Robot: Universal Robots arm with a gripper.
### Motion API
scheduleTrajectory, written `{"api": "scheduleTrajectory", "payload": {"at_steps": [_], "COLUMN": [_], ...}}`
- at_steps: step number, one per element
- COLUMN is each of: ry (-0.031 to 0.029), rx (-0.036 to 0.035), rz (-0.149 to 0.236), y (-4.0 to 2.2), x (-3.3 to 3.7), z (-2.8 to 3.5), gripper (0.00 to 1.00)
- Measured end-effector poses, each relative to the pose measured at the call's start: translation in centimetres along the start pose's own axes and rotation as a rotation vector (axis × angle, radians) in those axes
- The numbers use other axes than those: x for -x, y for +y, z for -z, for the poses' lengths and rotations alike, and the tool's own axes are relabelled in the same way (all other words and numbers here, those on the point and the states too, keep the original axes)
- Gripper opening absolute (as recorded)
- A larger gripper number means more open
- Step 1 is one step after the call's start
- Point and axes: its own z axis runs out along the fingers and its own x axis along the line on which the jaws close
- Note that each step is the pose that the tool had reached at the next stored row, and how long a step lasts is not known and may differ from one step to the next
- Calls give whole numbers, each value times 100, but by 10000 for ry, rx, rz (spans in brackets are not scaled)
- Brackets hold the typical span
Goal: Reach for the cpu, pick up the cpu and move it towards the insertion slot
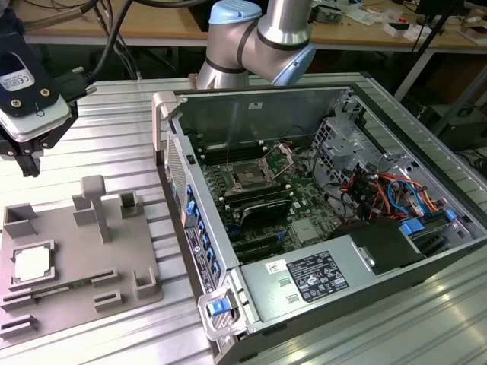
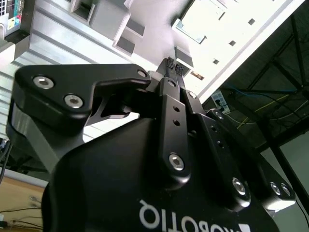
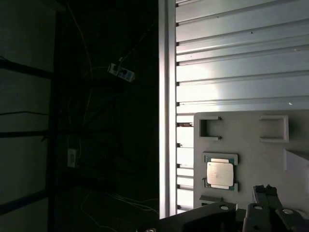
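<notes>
None of the work showed as done. The cpu (image 1: 32,264) lay flat in its recess on the grey plastic tray (image 1: 84,262), a small square with a silvery matte top. My claw (image 1: 29,166) hung above the tray, clear of the chip, its black fingers together on nothing. The insertion slot (image 1: 249,176), a dark square framed in shiny metal, sat well apart inside the open computer case (image 1: 319,285).

The exterior view looks down at a slant on the grey tray (image 1: 76,251) and open computer case (image 1: 259,114). The first wrist view faces down on the tray (image 3: 251,145) from well above. The second wrist view peers closely along the gripper (image 2: 174,65). All 3 share the tray.
</notes>
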Motion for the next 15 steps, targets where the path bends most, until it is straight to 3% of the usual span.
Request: {"api": "scheduleTrajectory", "payload": {"at_steps": [15], "ry": [3], "rx": [0], "rz": [0], "y": [1], "x": [-66], "z": [-1], "gripper": [11]}}
